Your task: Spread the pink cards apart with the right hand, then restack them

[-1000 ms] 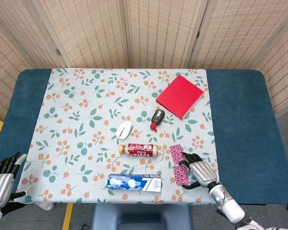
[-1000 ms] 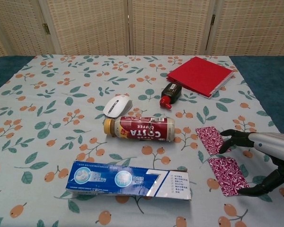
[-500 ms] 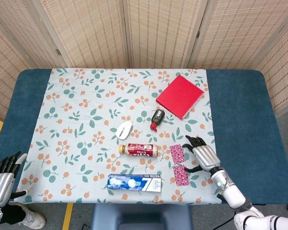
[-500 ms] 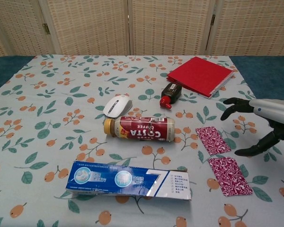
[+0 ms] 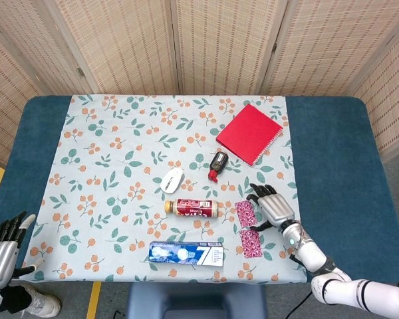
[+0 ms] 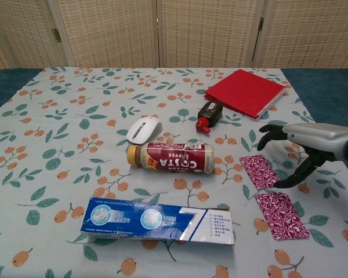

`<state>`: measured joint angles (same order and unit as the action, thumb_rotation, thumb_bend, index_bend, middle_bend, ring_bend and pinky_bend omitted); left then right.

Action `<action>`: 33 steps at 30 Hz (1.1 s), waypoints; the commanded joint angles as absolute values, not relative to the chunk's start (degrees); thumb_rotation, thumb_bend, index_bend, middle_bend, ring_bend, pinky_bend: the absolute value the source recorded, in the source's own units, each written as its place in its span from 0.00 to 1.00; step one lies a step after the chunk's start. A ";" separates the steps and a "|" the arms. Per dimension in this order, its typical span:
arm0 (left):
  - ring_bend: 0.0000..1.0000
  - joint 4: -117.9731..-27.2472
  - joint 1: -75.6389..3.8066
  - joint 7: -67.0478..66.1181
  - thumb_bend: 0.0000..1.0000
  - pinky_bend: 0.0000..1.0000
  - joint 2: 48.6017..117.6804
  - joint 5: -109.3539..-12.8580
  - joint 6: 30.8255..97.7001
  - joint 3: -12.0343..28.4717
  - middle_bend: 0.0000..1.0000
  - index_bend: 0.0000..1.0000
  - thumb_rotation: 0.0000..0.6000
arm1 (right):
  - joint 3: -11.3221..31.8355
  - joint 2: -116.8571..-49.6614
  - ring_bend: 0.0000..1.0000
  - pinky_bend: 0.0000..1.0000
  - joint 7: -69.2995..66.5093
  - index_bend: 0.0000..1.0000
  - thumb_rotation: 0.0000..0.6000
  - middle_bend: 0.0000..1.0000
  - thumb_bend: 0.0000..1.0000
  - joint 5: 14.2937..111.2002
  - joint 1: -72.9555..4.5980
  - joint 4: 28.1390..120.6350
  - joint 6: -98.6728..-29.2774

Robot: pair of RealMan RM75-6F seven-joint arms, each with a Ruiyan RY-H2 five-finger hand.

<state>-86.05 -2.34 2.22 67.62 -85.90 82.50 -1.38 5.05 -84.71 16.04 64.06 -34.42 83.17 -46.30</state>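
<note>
Table (image 5: 332,159) w/ blue top, floral cloth (image 5: 113,153) over the middle; blue margins left bare at 3 and 9 o'clock. Most free cloth lies toward 9–12 o'clock.

Red notebook (image 5: 249,132) at approx 1 o'clock from cloth centre, right beside the small black-and-red bottle. Toothpaste box (image 6: 161,220) near the front edge at 6 o'clock, long side parallel to that edge. Coffee bottle (image 6: 170,157) on its side just behind the box, cap end pointing to 9 o'clock. White mouse (image 6: 143,128) at 11 o'clock of the bottle; small black-and-red bottle (image 6: 208,115) at 1 o'clock of it, lying down.

Pink cards: two, separated, flat on cloth. Rear card (image 6: 257,171) at 3 o'clock of the coffee bottle; front card (image 6: 281,215) at 5 o'clock of it, near the front edge. Narrow gap of cloth between them, no overlap.

Right hand (image 6: 296,150) above the cloth at 3 o'clock of the rear card, fingers spread and curved, holding nothing; thumb tip close by the card's right edge, contact not determinable. Left hand (image 5: 1,249) off the table's front-left corner, fingers apart, empty.
</note>
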 commanded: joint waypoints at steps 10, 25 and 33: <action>0.03 -86.40 -2.57 1.73 0.24 0.00 67.58 -85.95 82.14 -1.37 0.00 0.08 1.00 | 4.10 -85.76 0.00 0.00 17.32 0.18 0.75 0.01 0.21 63.98 -35.52 81.49 -46.17; 0.03 -86.14 -2.41 1.98 0.24 0.00 67.68 -85.67 82.06 -1.40 0.00 0.08 1.00 | 3.38 -87.74 0.00 0.00 18.97 0.18 0.74 0.01 0.21 64.18 -36.28 79.80 -47.12; 0.03 -85.65 -2.34 2.36 0.24 0.00 67.88 -85.71 82.02 -1.49 0.00 0.08 1.00 | 3.33 -88.41 0.00 0.00 19.66 0.18 0.75 0.01 0.21 63.56 -36.48 79.23 -47.39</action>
<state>-85.64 -2.34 2.36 67.88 -85.71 82.02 -1.49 3.32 -88.40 19.65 63.57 -36.47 79.23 -47.39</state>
